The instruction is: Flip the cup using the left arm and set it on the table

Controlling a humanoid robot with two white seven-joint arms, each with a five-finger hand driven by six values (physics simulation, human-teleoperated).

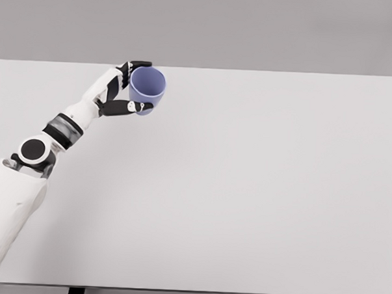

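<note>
A blue-violet cup (147,89) is held at the far left of the white table (246,188), its open mouth tilted up toward the camera. My left hand (132,85) is shut on it: dark fingers wrap over the cup's top rim and the thumb presses on its lower side. The left arm (60,131) reaches in from the lower left. I cannot tell whether the cup's base touches the table or hangs just above it. The right arm does not show.
The table's far edge (199,68) runs just behind the cup, with a grey wall beyond it. Its front edge (190,290) lies near the bottom of the picture.
</note>
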